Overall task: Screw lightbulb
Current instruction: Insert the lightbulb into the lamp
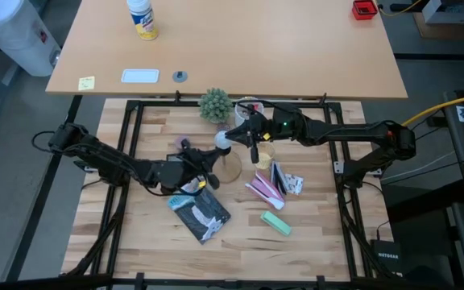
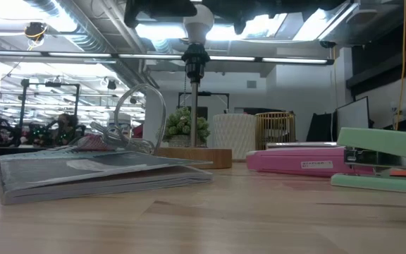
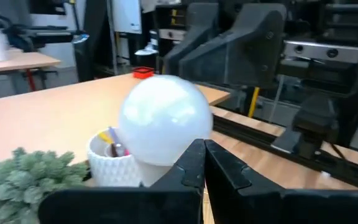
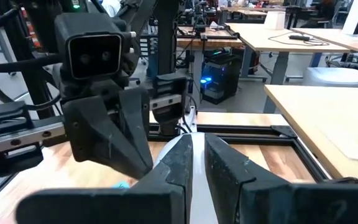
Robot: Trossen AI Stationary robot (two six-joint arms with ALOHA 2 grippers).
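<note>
Right pincer [image 1: 234, 138] clenched on the lightbulb [image 1: 223, 139], seated atop the stand [image 1: 229, 165]. Left pincer [image 1: 213, 159] clenched alongside. Keep the bulb upright while turning; tilt risks cross-threading.

Looking past the right gripper [image 4: 197, 163], jaws pressing nearly together on a sliver of the white lightbulb [image 4: 196, 163] showing between them. Facing the left gripper [image 4: 126, 146] close ahead, its camera block [image 4: 96, 53] pointing back this way. Sitting on a wooden tabletop [image 4: 272, 165] edged by a black frame [image 4: 253, 132]. Glowing blue beyond, a computer tower [image 4: 219, 78] under pale desks [image 4: 291, 43].
</note>
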